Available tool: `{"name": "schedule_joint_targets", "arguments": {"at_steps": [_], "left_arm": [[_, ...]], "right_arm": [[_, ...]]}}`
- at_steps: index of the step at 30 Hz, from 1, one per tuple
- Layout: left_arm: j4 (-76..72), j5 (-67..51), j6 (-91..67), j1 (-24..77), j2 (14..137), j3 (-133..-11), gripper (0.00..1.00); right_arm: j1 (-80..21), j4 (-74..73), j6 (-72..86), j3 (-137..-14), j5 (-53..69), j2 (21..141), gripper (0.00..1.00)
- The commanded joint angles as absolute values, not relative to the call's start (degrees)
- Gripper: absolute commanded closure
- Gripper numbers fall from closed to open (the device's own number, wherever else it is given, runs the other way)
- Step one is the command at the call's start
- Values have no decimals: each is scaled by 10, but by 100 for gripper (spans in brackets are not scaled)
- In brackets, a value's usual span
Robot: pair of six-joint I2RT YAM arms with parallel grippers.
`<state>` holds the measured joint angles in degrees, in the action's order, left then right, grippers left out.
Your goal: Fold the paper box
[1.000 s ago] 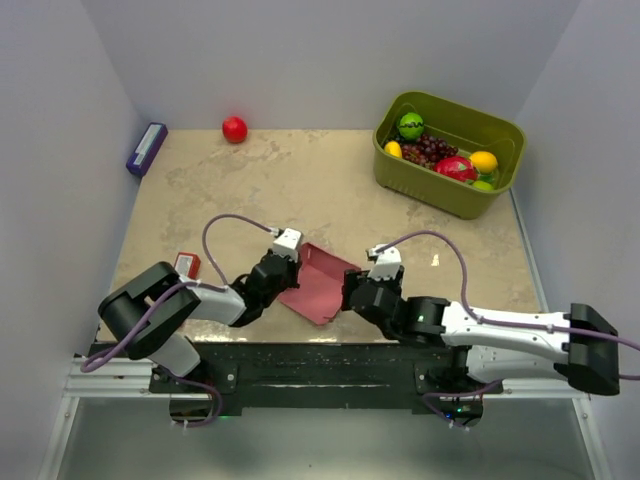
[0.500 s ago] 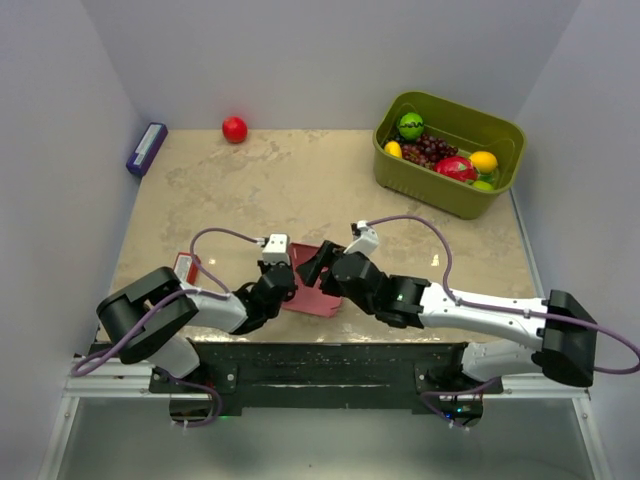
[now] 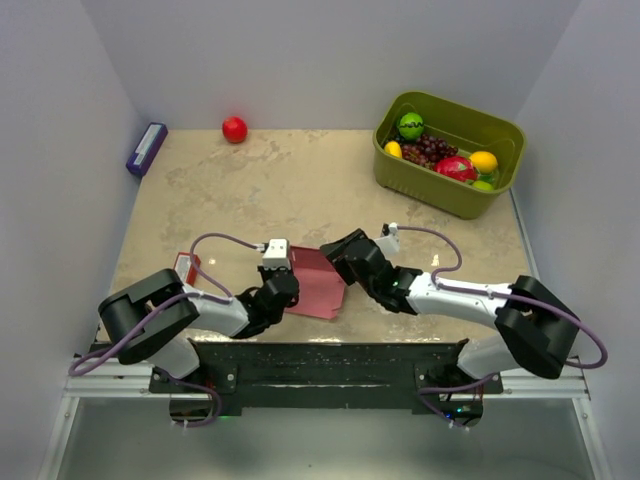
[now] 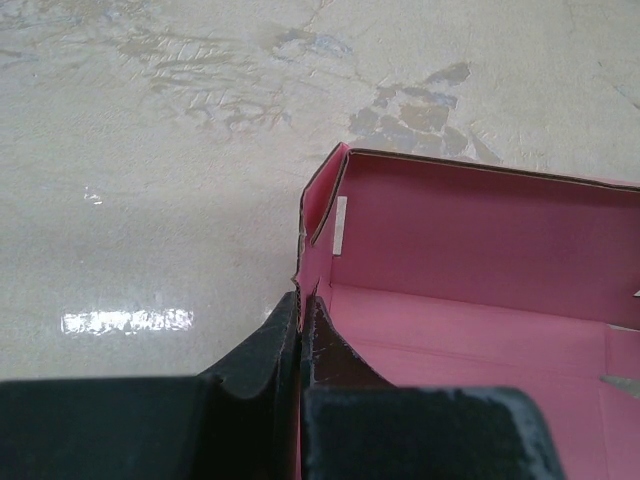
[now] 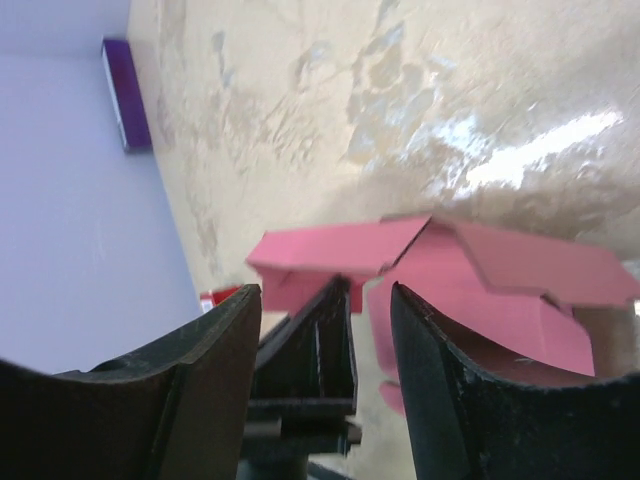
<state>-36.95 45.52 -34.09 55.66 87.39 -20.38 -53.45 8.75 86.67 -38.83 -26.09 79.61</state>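
Paper box [image 3: 322, 288] sat at 6 o'clock of table [image 3: 250, 190], between grippers. Left gripper [image 4: 301, 310] stayed pinched on box's side wall, 9 o'clock edge. Right gripper [image 3: 337, 250] swung from box's 3 o'clock to 1 o'clock; jaws narrowed, still apart, gripped nothing. Box slid left, walls stood upright. Likely mid-fold, far-right flap next.

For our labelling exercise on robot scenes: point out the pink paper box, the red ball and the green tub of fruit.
paper box [image 3: 320, 288], top external view, on its flat pink panel.
red ball [image 3: 234, 129], top external view, on its middle.
green tub [image 3: 440, 192], top external view, on its near outer wall.
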Motion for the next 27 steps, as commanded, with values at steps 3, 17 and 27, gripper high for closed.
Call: {"name": "schedule_joint_targets", "arguments": {"at_steps": [3, 17, 27], "left_arm": [[-373, 495, -360, 570, 885, -198, 100], [-357, 488, -350, 585, 893, -215, 100], [-413, 382, -290, 587, 798, -164, 68]], "right_arm": [[-509, 136, 920, -388, -292, 818, 47], [-504, 155, 919, -381, -277, 867, 81], [-504, 173, 925, -355, -281, 880, 100]]}}
